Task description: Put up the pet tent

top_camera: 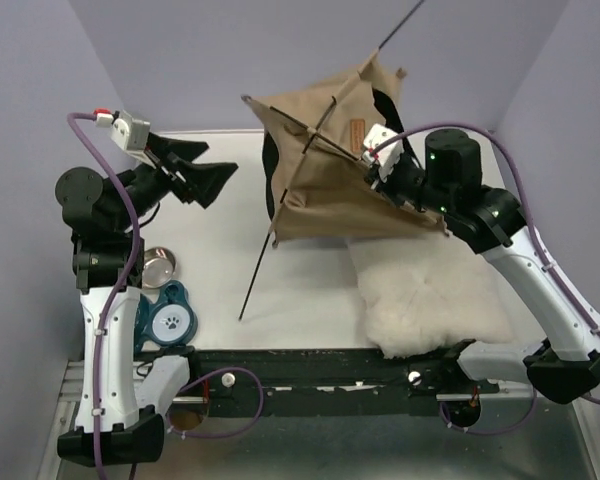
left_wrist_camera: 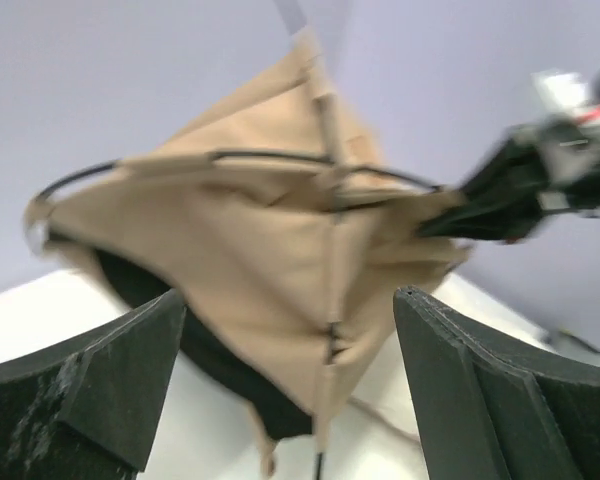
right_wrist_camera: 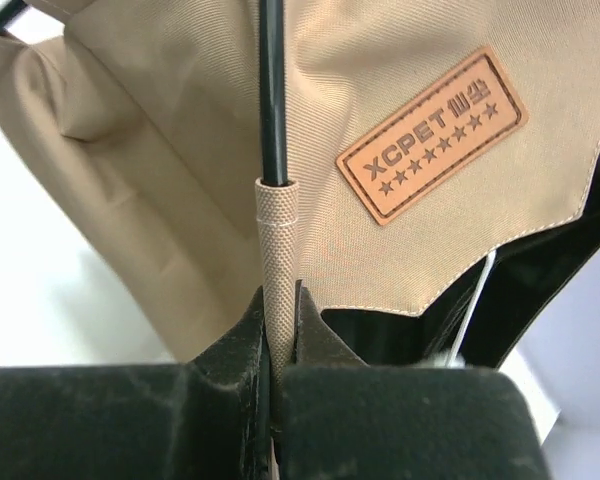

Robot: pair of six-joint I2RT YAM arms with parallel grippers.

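Nearest my arm bases, a white fluffy cushion [top_camera: 435, 300] lies on the right of the tabletop [top_camera: 300, 300]. A blue paw-print dish [top_camera: 170, 322] and a steel bowl [top_camera: 160, 265] sit on the left.

Further out, the left gripper [left_wrist_camera: 290, 297] hangs in the air with its fingers wide apart, pointing at the pet tent [top_camera: 320, 190] and holding nothing.

The right gripper [right_wrist_camera: 278, 310] is clamped on a woven tan sleeve [right_wrist_camera: 278, 230], from which a black pole [right_wrist_camera: 271, 90] emerges. The sleeve is just beside the brown leather label [right_wrist_camera: 432, 135].

The pet tent is lifted and tilted over the middle of the tabletop, behind the cushion. One pole end [top_camera: 244, 312] angles down toward the tabletop. The left wrist view is blurred, so I cannot confirm whether the fabric touches the tabletop.
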